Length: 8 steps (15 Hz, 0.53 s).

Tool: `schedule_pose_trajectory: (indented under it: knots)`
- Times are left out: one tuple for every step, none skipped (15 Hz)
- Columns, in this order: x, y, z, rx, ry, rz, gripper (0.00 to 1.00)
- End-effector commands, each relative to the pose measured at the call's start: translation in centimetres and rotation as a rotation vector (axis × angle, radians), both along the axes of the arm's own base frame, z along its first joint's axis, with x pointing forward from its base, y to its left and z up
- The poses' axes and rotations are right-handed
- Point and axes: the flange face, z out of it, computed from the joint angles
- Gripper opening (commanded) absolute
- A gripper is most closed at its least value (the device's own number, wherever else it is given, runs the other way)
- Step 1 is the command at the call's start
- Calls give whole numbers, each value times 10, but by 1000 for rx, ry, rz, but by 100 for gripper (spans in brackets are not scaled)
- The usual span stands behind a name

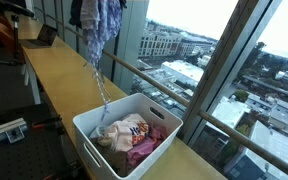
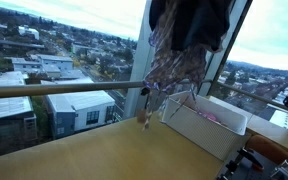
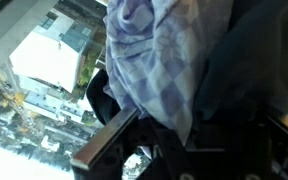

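Now, gripper: my gripper (image 2: 186, 30) hangs high above the counter, jaws pressed together on fabric, with no gap showing between them.
Held: a dark cloth and a blue-and-white checked cloth (image 1: 101, 35) of soft woven fabric, bunched where I pinch them and hanging loose below.
Wrist view: the checked cloth (image 3: 149, 60) fills the middle of the frame, and my dark fingers are mostly hidden behind it.
Cloths' place: in the air, hanging straight down from my grip, their bulk well above the bin.
Tail: a thin strand (image 1: 103, 88) trails from the bunch down to about rim height at the bin's far left side. I cannot tell whether it touches the rim.
Below: a white rectangular plastic bin (image 1: 92, 148), open-topped, set square on the counter.
In the bin: a heap of pink and white clothes (image 1: 134, 135), lying loose and apart from my cloths.
Progress, my reading: the lift looks largely done, with two cloths up and their bulk clear of the bin.
Left, my reading: the tail is not yet clear of the rim, and the heap lies untouched.
Counter: a long light-wood counter (image 1: 59, 70) running along the glass.
Rail: a round metal handrail (image 2: 64, 88) between the counter and the pane.
Far end: an open dark laptop (image 1: 44, 35), well apart from the bin.
Outside: pale city buildings (image 3: 44, 60) far below the window.
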Motion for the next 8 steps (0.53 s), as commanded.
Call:
schedule_pose_trajectory:
  knots:
    - [-9, 72, 30, 0, -19, 25, 0]
    - [-13, 90, 34, 0, -12, 31, 0]
    - [-11, 110, 25, -7, -3, 28, 0]
    - [-9, 125, 21, -13, 8, 27, 0]
    - [-1, 141, 7, -21, 20, 20, 0]
    - [7, 151, -4, -32, 32, 12, 0]
    - [15, 155, -19, -43, 47, 6, 0]
    - [21, 155, -26, -44, 66, 5, 0]
